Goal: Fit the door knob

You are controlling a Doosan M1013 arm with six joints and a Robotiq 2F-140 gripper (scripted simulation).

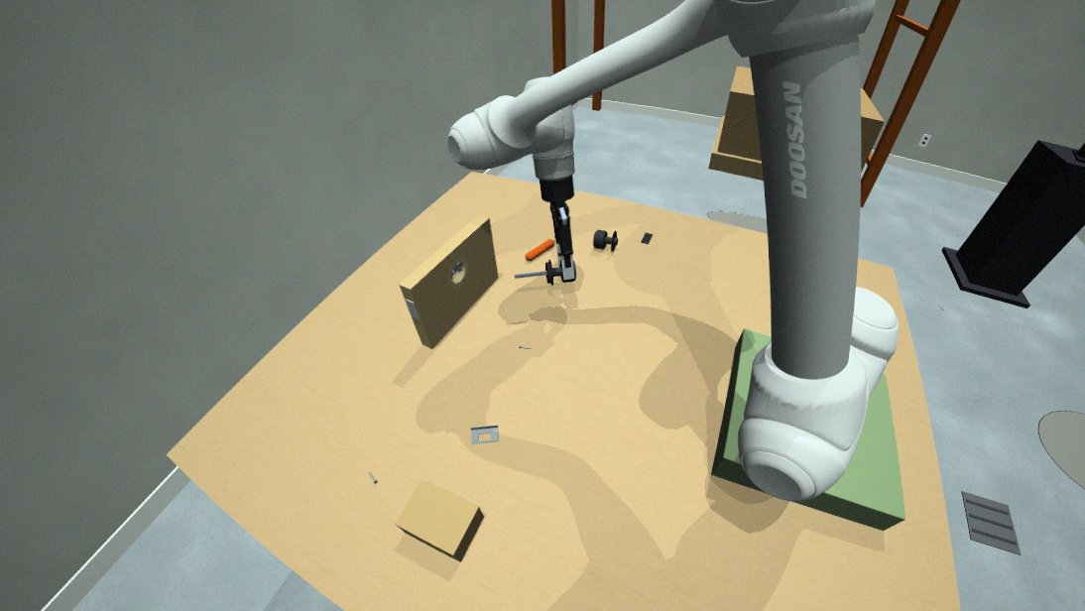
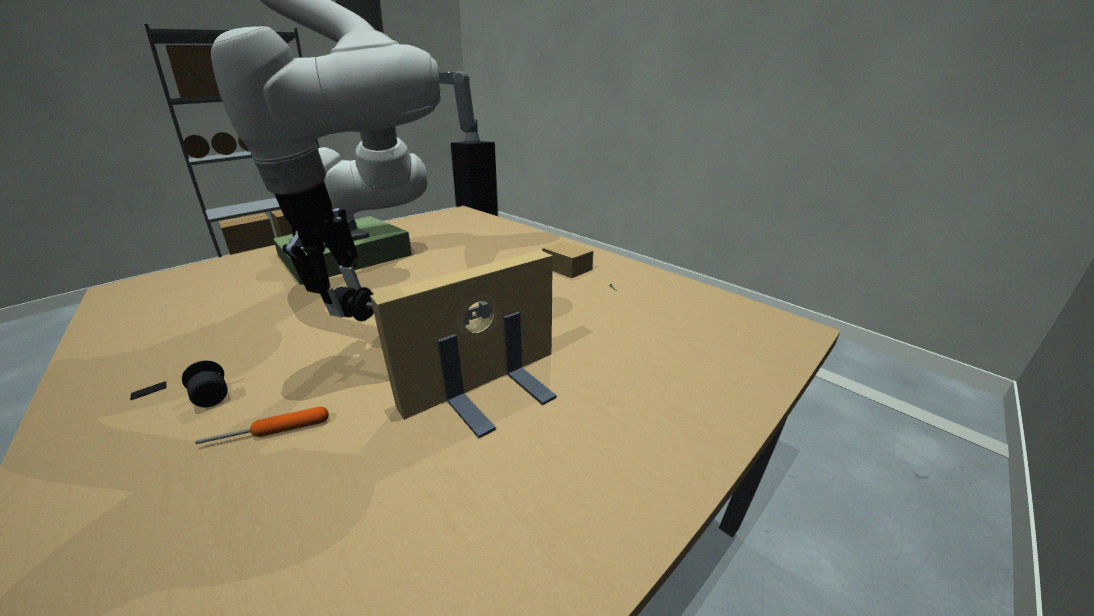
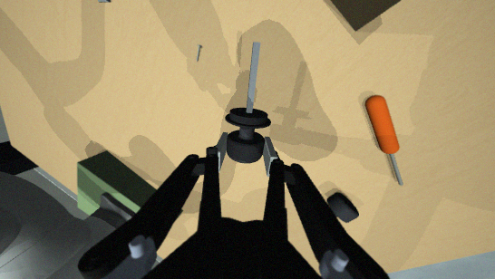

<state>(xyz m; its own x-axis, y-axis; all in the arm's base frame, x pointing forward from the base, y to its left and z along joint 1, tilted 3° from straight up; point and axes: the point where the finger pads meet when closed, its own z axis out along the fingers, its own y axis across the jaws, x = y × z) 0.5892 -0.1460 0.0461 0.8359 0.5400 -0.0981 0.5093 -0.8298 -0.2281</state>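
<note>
One claw clamped on door knob, spindle forward, wood panel near

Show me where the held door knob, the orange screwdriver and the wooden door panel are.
door knob (image 3: 245, 147): wrist view, on its round black grip between the fingers.
orange screwdriver (image 2: 289, 420): exterior view, on its orange handle.
wooden door panel (image 2: 428, 329): exterior view, on its flat face left of the round hole.

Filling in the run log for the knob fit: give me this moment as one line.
phase: carry | gripper: shut on door knob | spindle: level, clear of table, not yet in wood panel | second knob: on table
</note>
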